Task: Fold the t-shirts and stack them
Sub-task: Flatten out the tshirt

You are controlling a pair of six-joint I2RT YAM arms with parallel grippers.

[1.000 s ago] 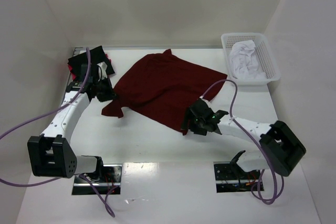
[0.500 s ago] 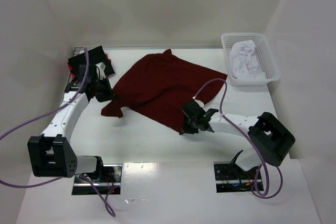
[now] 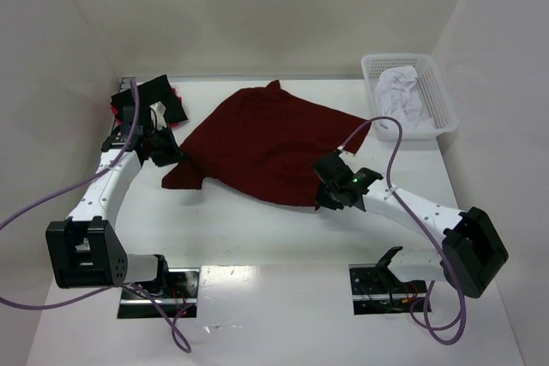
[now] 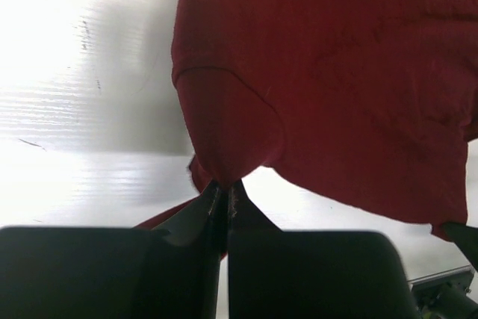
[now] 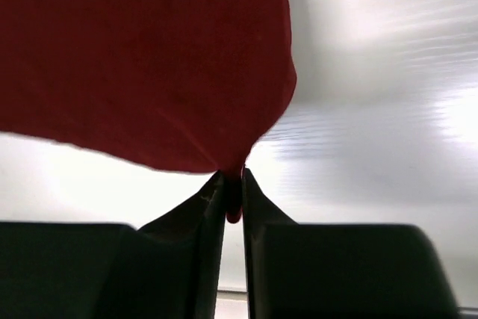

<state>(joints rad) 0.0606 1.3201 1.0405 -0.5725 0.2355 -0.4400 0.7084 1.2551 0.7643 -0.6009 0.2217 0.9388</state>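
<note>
A large dark maroon t-shirt [image 3: 266, 145] lies spread on the white table in the top view. My left gripper [image 3: 171, 153] is shut on its left sleeve, and the left wrist view shows the maroon cloth [image 4: 314, 72] pinched between the fingertips [image 4: 237, 198]. At the shirt's near right hem my right gripper [image 3: 324, 199] is shut on the edge; the right wrist view shows the maroon fabric [image 5: 142, 57] nipped between its fingertips [image 5: 250, 188]. A folded black t-shirt [image 3: 154, 99] with a pink one [image 3: 115, 110] showing under it sits at the back left.
A white plastic basket [image 3: 442, 105] holding crumpled white cloth [image 3: 401, 96] stands at the back right. White walls close in the table on three sides. The arm bases sit along the near edge.
My right gripper has closed on the shirt's near hem and lifted it a little. The left gripper has stayed shut on the sleeve, almost still.
</note>
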